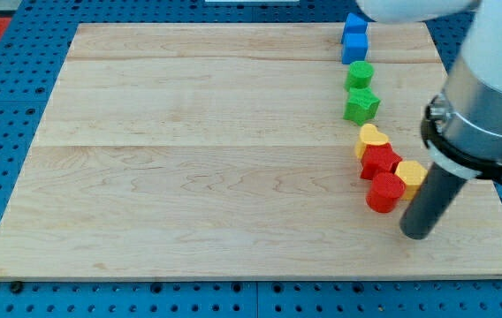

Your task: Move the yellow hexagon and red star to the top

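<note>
My tip (416, 231), a gripper-less dark rod, rests near the wooden tabletop's (189, 159) right edge, just beside the yellow hexagon block (412, 176); the red star block (380, 162) adjoins it.

Bright even light, soft faint shadows, sharp focus, perhaps slight edge blur

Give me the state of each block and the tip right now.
Yellow hexagon: beside my tip, touching red star.
Red star: mid-cluster, not at top.
Red cylinder: lowest.
Yellow heart: above red star.
My tip: on board, right of red cylinder.
</note>
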Action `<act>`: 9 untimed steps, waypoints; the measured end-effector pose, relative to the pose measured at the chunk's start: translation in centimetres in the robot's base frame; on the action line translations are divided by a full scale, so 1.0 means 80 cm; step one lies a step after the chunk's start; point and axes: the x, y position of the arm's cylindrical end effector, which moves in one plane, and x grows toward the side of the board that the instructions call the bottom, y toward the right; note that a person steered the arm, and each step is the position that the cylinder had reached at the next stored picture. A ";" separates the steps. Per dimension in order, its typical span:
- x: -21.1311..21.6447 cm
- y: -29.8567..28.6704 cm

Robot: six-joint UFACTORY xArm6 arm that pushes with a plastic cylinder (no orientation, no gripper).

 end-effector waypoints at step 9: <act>-0.221 0.003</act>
